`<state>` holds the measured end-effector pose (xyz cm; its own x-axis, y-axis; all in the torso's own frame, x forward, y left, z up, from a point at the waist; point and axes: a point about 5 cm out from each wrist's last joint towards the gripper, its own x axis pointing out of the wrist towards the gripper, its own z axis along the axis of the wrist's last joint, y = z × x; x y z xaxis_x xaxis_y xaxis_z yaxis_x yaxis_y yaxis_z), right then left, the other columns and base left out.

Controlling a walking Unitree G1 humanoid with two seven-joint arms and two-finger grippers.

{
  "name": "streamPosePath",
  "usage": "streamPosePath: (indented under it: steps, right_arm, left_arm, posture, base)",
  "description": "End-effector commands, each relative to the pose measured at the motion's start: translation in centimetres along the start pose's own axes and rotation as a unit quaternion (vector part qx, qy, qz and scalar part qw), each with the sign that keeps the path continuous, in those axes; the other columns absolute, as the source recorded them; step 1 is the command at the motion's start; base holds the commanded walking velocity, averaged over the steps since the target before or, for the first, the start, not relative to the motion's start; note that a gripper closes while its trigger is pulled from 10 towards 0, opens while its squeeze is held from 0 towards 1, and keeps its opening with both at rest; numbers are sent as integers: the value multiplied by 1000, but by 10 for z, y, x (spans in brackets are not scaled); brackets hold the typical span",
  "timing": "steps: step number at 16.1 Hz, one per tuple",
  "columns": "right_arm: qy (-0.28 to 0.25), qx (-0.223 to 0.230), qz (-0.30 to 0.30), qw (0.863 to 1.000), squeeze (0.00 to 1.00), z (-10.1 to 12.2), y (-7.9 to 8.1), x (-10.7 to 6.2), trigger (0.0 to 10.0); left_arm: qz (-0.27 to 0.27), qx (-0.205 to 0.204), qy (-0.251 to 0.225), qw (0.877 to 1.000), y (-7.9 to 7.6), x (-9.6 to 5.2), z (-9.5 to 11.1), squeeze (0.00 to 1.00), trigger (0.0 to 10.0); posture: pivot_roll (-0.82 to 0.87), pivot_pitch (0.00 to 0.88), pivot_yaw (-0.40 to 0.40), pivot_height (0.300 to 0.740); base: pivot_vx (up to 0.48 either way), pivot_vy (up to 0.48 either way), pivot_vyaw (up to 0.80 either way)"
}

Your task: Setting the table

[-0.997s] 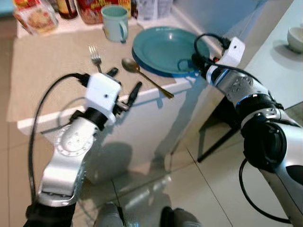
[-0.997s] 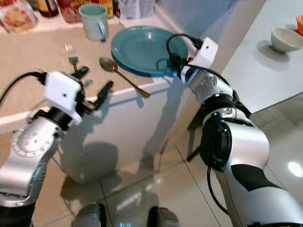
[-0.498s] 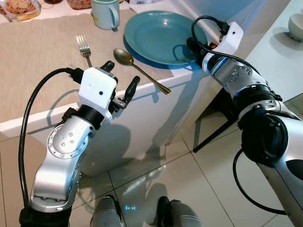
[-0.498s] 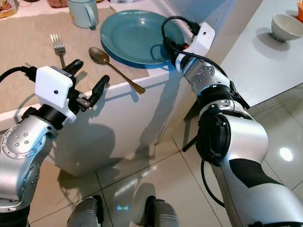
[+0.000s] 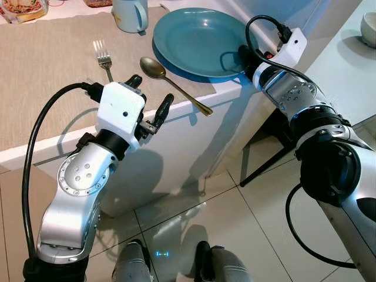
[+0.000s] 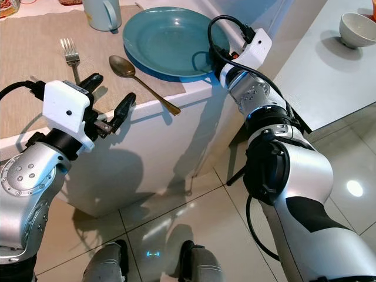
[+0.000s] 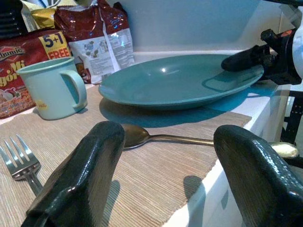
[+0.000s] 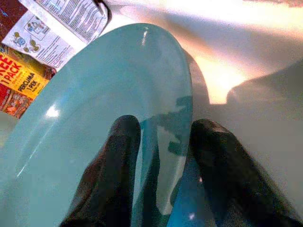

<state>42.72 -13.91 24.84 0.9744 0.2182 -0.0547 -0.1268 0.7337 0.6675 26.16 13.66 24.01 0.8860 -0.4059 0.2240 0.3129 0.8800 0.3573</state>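
The right gripper (image 6: 218, 59) pinches the blue plate (image 5: 194, 38) by its rim, nudged slightly sideways since before; placing continues.

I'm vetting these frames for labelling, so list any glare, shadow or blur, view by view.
Eye views: sharp; glare spots on the floor tiles.
Left wrist view: fingers soft, teal plate crisp with a small highlight.
Right wrist view: bright blown-out patch, fingers dark and blurred over the plate rim.
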Motion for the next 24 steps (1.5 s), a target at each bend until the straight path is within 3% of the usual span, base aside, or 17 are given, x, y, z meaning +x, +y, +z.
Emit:
streamPosePath:
  steps: [1,14,18,24]
  right_arm:
    - [41,14,-27,999,0,-22,-15,-2,0]
    - [31,2,-12,999,0,-28,-17,-2,0]
    - [-6,18,19,1000,0,-31,-21,-4,0]
    - [-106,86,82,987,0,-45,-46,-20,0]
  left_arm:
    - [-7,2,-2,1000,-1,2,2,0,10000]
    - [-10,15,0,1000,2,3,2,0,10000]
    - [-11,13,0,1000,1,2,2,0,10000]
    - [-13,-3,-17,1000,-2,9,3,0,10000]
  posture:
    - [321,251,-112,740]
    - [350,227,-112,740]
    - [350,213,-104,740]
    - [333,173,-83,740]
  base:
    - [0,0,0]
    - [0,0,0]
    - [0,0,0]
    - [0,0,0]
